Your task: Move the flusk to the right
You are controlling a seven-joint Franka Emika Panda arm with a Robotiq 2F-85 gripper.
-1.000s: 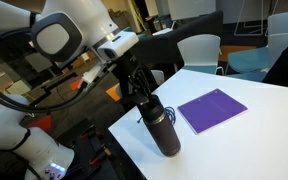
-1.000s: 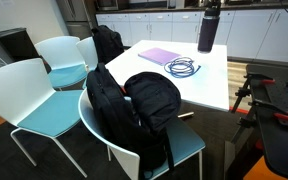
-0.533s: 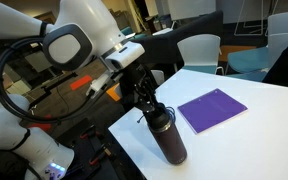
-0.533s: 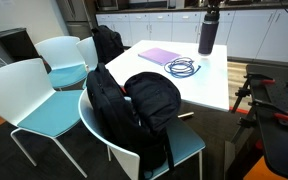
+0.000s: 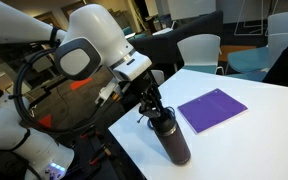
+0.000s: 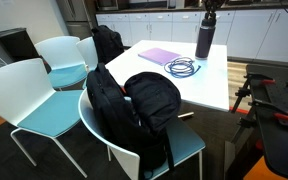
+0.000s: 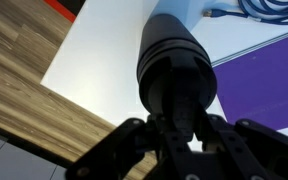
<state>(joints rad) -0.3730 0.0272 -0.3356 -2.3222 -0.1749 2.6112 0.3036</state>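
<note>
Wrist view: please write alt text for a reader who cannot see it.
The gripper grips the top of the dark flask, seen from above over a white table. A purple notebook lies beside it, with a blue cable beyond.

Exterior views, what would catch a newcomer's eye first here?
The white arm's gripper holds a tall dark flask, tilted, near the white table's edge, beside a purple notebook. In an exterior view, a black backpack sits on a teal chair by the table.
</note>
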